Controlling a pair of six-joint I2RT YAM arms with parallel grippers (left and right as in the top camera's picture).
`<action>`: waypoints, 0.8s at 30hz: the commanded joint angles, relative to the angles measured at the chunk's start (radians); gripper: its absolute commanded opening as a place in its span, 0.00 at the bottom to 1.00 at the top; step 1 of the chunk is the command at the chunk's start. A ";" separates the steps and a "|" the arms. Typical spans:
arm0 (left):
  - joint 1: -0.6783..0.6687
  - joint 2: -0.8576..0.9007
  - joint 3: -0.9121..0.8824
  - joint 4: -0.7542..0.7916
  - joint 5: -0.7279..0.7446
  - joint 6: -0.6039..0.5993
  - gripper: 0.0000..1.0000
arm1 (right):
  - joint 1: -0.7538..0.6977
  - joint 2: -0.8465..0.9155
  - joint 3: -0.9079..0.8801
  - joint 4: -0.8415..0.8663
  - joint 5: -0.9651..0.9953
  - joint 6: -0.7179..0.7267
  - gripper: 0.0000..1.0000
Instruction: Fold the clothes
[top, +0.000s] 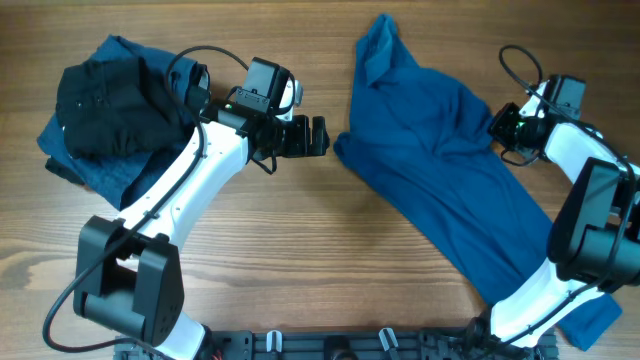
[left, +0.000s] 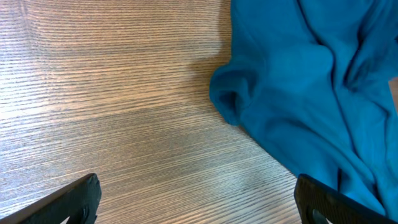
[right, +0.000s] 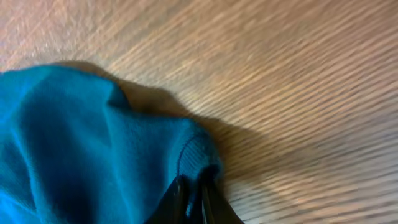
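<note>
Blue shirt (top: 450, 170) lies slantwise across the right half of the table (top: 300, 260), hem near and collar far. The right claw (right: 194, 190) is nipped narrow on a ribbed sleeve cuff (right: 193, 149). The left claw (top: 308, 136) is wide and empty, just beside the opposite sleeve (left: 233, 93). A good fold likely needs the left to take that bunched sleeve cleanly, so both sides lift evenly. Far left, well apart, a black garment (top: 105, 95) rests on a darker blue garment (top: 95, 170); neither appears to obstruct.
</note>
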 joint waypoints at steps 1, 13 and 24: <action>-0.001 0.009 0.010 0.002 -0.009 -0.010 1.00 | -0.072 -0.072 0.114 0.010 -0.008 -0.036 0.06; -0.001 0.009 0.010 -0.005 -0.010 -0.010 1.00 | -0.182 -0.082 0.304 0.069 0.005 -0.058 0.63; -0.014 0.111 -0.026 0.085 -0.065 -0.009 0.94 | -0.154 -0.082 0.304 -0.180 -0.315 0.049 0.70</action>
